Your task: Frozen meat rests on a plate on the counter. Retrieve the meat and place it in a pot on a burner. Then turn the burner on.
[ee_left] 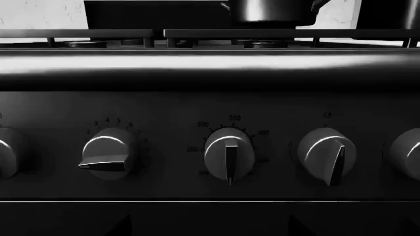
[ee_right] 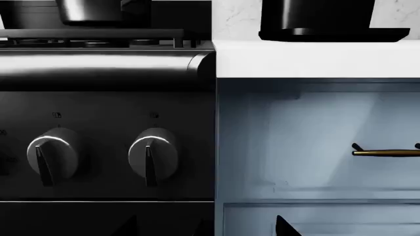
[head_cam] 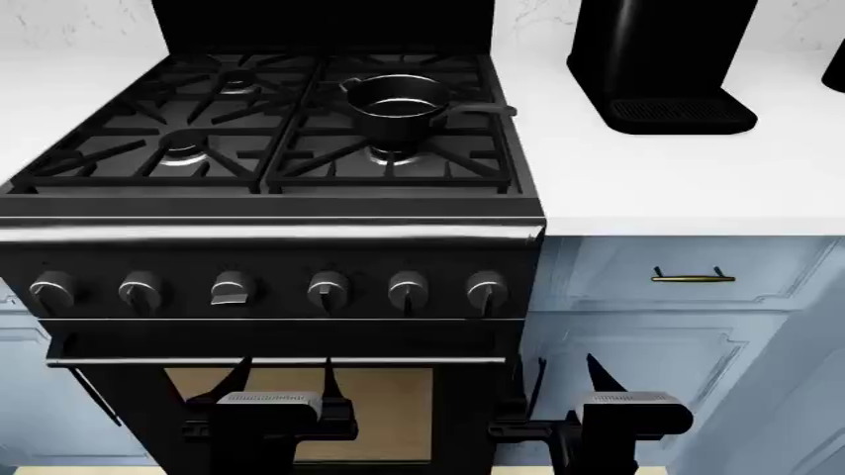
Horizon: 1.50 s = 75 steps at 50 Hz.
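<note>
The black pot [head_cam: 396,107] stands on the front right burner [head_cam: 394,155] of the stove, its handle pointing right. Its inside is dark, and the frozen meat does not show in any view. The plate is out of view. In the row of knobs, the third knob from the left [head_cam: 232,290] lies turned sideways; it also appears in the left wrist view as the sideways knob [ee_left: 108,153]. My left gripper [head_cam: 283,381] hangs open below the knobs, a little short of the oven door. My right gripper [head_cam: 568,376] is open at the stove's right edge. No flame shows.
The white counter [head_cam: 660,178] runs right of the stove and carries a tall black appliance [head_cam: 660,59]. Pale blue cabinets with a brass drawer handle [head_cam: 692,277] stand beneath. The oven door handle [head_cam: 264,361] crosses just above my grippers.
</note>
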Tool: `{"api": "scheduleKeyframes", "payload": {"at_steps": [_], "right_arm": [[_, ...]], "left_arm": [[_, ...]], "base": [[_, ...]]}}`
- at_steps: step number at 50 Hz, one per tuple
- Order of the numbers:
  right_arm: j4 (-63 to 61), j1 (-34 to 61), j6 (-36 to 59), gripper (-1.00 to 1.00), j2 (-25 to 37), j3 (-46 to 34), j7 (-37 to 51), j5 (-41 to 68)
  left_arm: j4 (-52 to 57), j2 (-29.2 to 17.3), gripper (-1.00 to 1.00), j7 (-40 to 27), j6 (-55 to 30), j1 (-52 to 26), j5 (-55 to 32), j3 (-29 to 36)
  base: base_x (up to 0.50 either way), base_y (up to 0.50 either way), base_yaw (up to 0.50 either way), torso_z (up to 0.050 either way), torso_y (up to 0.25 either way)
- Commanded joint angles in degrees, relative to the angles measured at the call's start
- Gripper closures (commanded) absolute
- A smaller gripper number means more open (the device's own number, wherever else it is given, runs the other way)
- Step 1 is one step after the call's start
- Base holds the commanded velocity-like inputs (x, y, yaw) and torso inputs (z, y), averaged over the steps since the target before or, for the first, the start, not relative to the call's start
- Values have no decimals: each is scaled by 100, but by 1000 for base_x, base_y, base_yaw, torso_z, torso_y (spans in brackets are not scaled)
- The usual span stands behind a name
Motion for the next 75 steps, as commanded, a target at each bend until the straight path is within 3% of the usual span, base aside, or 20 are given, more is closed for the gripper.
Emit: {"api": "scheduleKeyframes", "payload": {"at_steps": [1,13,75], "right_arm": [[-14,-8,-6,-100,86,-127,87,112],[-2,8,-95,-100,290,-428,125,434],[-28,-106,-256,-100,761,-984,347,745]], "left_arm": [[55,-102,-100,38,70,47,-251,88],[135,-304,-100,-53,196,153,-561,253],[-115,-697,-100,-476,267,83,-866,773]], "base": [[0,0,0,17,0],[0,0,0,50,0],[0,500,0,50,0]]}}
